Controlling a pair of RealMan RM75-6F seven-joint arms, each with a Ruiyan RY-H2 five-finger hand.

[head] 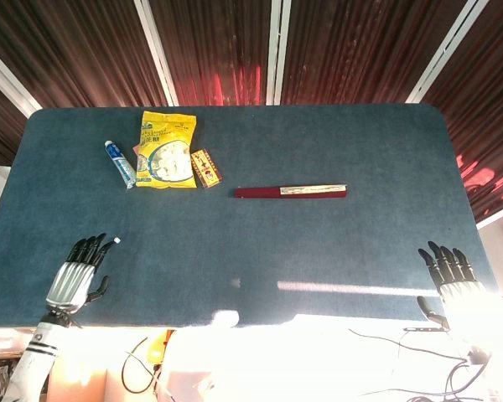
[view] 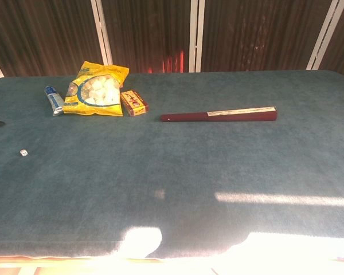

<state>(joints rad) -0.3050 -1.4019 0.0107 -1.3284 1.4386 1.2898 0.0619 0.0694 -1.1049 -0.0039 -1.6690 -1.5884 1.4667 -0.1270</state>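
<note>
Head view: left hand [head: 73,282] fingers spread wide beside a small die [head: 116,241]; package writing unreadable.

overhead head view, low frontal chest view

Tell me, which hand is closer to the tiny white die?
Left. The left hand lies just below the die, fingertips close beside it. The right hand sits at the table's far opposite edge.

white die [view: 23,152], yellow snack bag [head: 168,150], dark red fan [head: 290,192], teal table [head: 335,243]
</note>
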